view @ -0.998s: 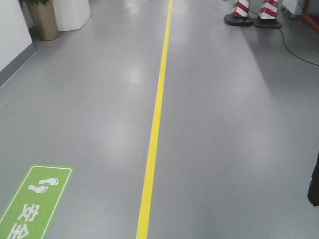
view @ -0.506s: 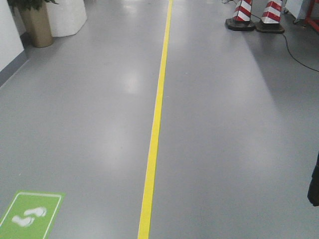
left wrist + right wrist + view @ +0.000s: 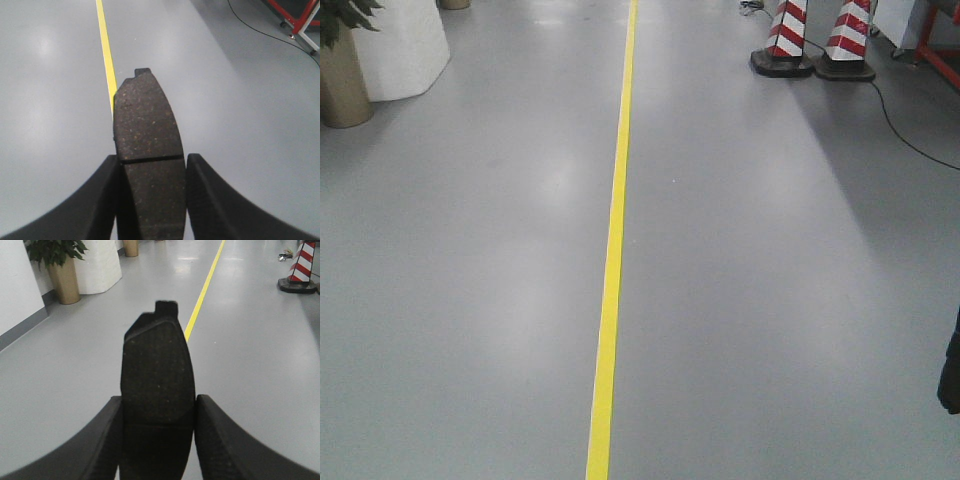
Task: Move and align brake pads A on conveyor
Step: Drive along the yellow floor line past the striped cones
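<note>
We hold one brake pad per arm: left gripper clamped on left pad, right gripper clamped on right pad, edge-gripped for carriage, we judge; yellow floor line ahead, conveyor unseen.

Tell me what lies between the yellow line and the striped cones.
Only bare grey floor separates the yellow line from the striped cones, seen in the front-facing view.

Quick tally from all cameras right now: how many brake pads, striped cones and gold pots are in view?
brake pads: 2, one in the left gripper, one in the right gripper
striped cones: 2
gold pots: 2
Total: 6
</note>
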Motion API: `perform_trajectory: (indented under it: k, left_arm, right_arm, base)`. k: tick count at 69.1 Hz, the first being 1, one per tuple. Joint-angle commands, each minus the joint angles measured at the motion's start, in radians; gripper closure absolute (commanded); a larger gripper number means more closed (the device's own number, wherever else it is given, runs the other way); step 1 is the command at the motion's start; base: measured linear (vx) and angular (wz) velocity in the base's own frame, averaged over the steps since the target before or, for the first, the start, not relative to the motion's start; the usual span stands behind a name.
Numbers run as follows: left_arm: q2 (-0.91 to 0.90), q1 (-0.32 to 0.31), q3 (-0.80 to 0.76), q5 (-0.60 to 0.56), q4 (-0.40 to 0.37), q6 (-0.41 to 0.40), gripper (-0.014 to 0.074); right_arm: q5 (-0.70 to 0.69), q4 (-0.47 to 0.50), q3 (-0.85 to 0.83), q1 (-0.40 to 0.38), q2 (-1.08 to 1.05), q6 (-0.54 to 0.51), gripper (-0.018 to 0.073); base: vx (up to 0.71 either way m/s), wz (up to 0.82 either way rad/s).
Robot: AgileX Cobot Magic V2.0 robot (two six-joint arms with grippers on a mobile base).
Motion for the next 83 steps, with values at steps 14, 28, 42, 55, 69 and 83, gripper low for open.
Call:
perform_trajectory:
  k: [14,28,42,55,69,83]
  left_arm:
    - [0.007,-0.004,-0.028,-0.094,0.004,-0.006,0.0603]
    - [0.007,-0.004,-0.028,-0.094,0.004,-0.006,0.0603]
    - [0.007,-0.004,-0.028,-0.094,0.004,-0.006,0.0603]
    - [0.007,-0.004,-0.028,-0.094,0.004,-0.006,0.0603]
    - [0.007,-0.004,-0.028,-0.094,0.004,-0.006,0.0603]
    - [0.007,-0.004,-0.028,-0.094,0.004,-0.006,0.0603]
  right_arm:
    - [-0.107,-0.008,-0.028,-0.003,0.005,-0.008,0.0564]
    - [-0.107,-0.008,-0.028,-0.003,0.005,-0.008,0.0564]
    - [-0.107,-0.008,-0.028,-0.003,0.005,-0.008,0.0564]
    - [-0.107,-0.008,-0.028,-0.003,0.005,-0.008,0.0564]
    - [-0.107,-0.008,-0.028,-0.003,0.005,-0.008,0.0564]
    - [-0.107,-0.008,-0.028,-0.003,0.005,-0.008,0.0564]
  base:
    - [0.75,-0.02]
    - [0.76,-0.04]
    - [0.77,-0.11]
    - [0.79,-0.16]
    - [0.81,-0.08]
    - [0.85,0.03]
